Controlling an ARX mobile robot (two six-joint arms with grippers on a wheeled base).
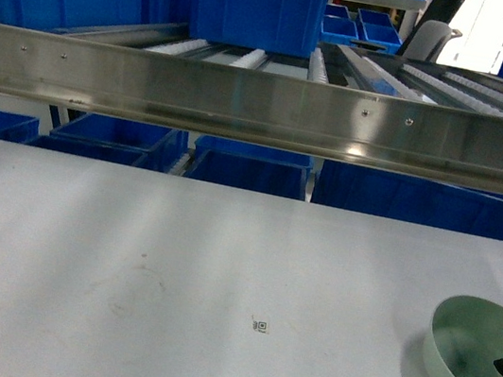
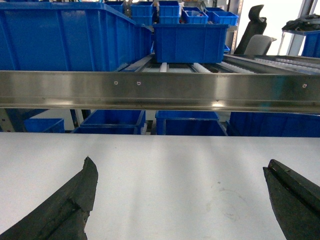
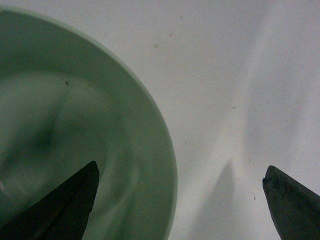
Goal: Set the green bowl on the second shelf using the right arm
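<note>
The right gripper (image 3: 180, 200) hung spread wide over the green bowl (image 3: 75, 125), 1 finger (image 3: 65, 205) above its inside and the other over bare bench (image 3: 240, 75), the rim between them. The bowl sat upright at the bench's near right corner. The left gripper (image 2: 180, 200) was also spread, over bare bench. Beyond stood the steel rack's shelf (image 1: 265, 105) with a blue crate (image 1: 256, 8) on its rollers.

Bowl (image 1: 470, 367) sits on table (image 1: 170, 281) at front right; rack rail (image 1: 265, 105) spans behind the table, crate (image 1: 254, 7) on the rollers beyond (more crates (image 1: 249, 171) below); right gripper (image 3: 180, 200) straddles bowl rim
</note>
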